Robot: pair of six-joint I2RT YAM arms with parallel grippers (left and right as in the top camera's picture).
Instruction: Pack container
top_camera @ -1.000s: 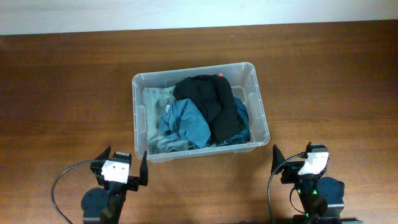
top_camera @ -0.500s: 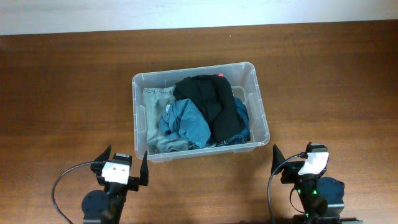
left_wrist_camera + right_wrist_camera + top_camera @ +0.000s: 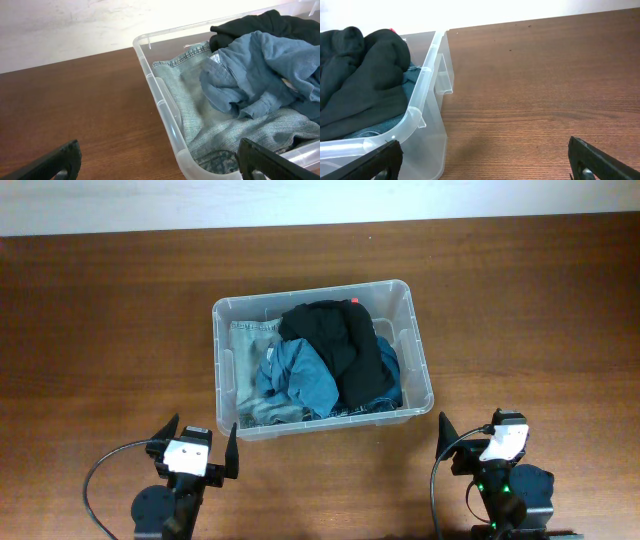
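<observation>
The clear plastic container (image 3: 222, 370) stands mid-table, filled with clothes: a black garment (image 3: 345, 345), a blue denim shirt (image 3: 300, 375) and pale jeans (image 3: 245, 365). My left gripper (image 3: 197, 442) is open and empty, near the table's front edge, just in front of the container's near left corner (image 3: 187, 160). My right gripper (image 3: 468, 435) is open and empty, in front of the container's near right corner (image 3: 420, 122). The left wrist view shows the denim shirt (image 3: 260, 70) and jeans (image 3: 200, 115). The right wrist view shows the black garment (image 3: 365, 70).
The dark wooden table (image 3: 520, 310) runs to a pale wall at the back. A small red-orange bit (image 3: 355, 301) shows at the black garment's far edge. Cables loop beside each arm base.
</observation>
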